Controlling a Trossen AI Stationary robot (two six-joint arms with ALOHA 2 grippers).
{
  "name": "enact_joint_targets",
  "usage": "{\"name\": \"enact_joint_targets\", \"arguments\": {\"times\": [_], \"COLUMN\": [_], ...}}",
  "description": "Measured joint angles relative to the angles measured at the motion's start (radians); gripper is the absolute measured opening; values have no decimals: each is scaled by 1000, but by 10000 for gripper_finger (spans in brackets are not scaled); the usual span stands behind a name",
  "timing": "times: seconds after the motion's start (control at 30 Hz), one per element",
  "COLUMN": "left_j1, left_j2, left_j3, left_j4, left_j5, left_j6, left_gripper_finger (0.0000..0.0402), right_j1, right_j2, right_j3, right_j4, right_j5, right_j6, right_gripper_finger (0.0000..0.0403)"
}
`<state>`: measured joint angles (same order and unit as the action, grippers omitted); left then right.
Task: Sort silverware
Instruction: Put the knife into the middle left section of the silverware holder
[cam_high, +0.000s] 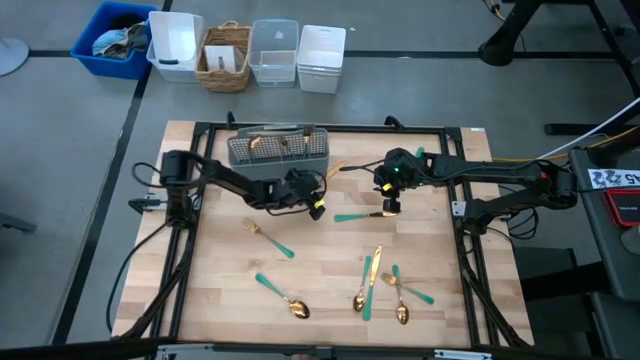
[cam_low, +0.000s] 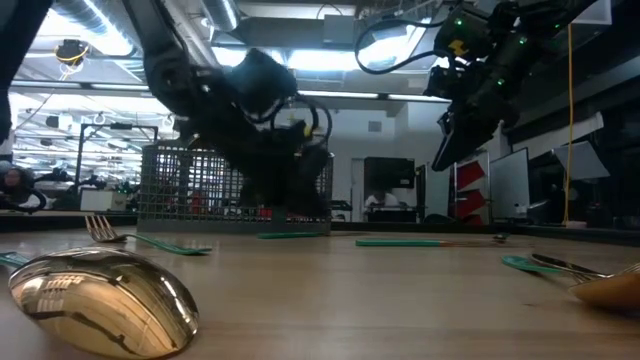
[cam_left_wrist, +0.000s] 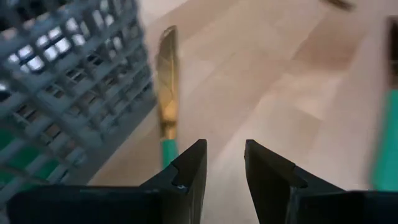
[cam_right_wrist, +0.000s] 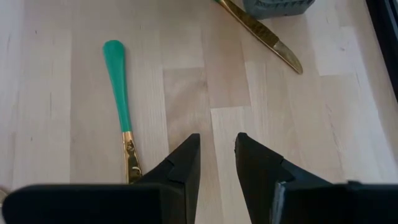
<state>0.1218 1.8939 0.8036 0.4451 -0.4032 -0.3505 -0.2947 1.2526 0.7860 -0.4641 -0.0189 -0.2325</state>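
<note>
Left gripper (cam_left_wrist: 224, 163), fingers narrowly parted and empty, hovers beside a gold knife (cam_left_wrist: 166, 84) lying against the mesh caddy (cam_left_wrist: 62, 81); shift sideways (clear of mesh) before closing.

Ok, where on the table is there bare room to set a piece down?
Bare wood lies left of the fork and spoon, and right of the caddy beyond the right gripper. Crowded: the front-right cluster and around the left gripper.

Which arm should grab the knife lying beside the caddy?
Left, probably. The left claw is open right in front of the knife by the caddy; the right claw hovers by another piece.
</note>
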Motion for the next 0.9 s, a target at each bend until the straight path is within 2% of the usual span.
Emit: {"name": "enact_joint_targets", "arguments": {"times": [0.47, 0.7, 0.9], "left_j1": [62, 57, 7], "left_j2": [61, 60, 57], "left_j3": [1, 3, 3], "left_j4": [29, 8, -15], "left_j5": [-35, -18, 18], "left_j6": [13, 28, 41], "left_gripper_finger": [99, 69, 52], "right_j1": [0, 0, 0], "right_j2": [0, 0, 0], "right_j3": [0, 0, 0], "right_j4": [2, 2, 2], "right_j5": [0, 0, 0], "right_j6": [0, 0, 0], "right_gripper_finger": [101, 101, 101]}}
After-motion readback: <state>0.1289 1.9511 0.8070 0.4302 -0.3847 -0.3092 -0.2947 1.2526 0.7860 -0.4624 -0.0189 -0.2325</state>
